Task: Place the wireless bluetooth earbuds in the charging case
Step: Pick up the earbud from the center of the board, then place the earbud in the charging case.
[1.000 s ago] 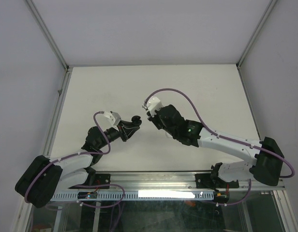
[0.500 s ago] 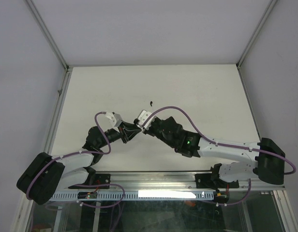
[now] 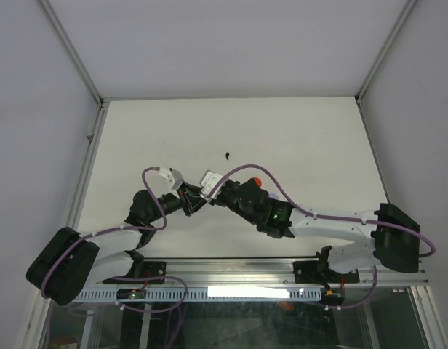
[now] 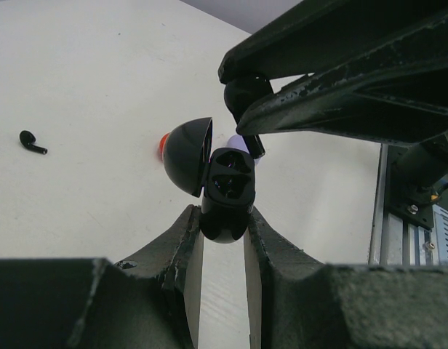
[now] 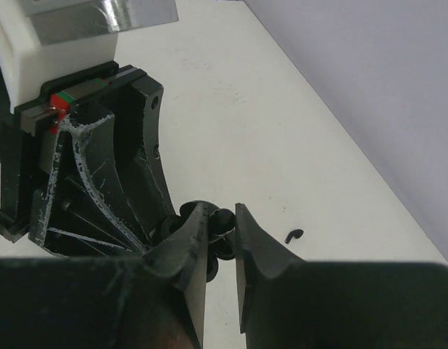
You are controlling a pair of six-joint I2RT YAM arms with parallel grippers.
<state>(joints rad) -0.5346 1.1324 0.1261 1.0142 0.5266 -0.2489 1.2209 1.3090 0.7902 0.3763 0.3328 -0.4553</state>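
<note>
While the right pincer (image 4: 242, 109) has swung in from close by, its earbud (image 4: 252, 142) now hangs at the mouth of the charging case (image 4: 228, 189).
The left pincer (image 4: 224, 218) is clamped on the black case's base, lid hinged open. The right pincer is closed on the black earbud, stem just above the case's wells; it looks not yet seated. That swing uncovers a second earbud (image 3: 228, 154) lying on the desk (image 3: 297, 131), well beyond the case, and a small red thing (image 3: 257, 181) just behind the case's lid. Insertion seems the step in hand, with the loose bud left to fetch.
</note>
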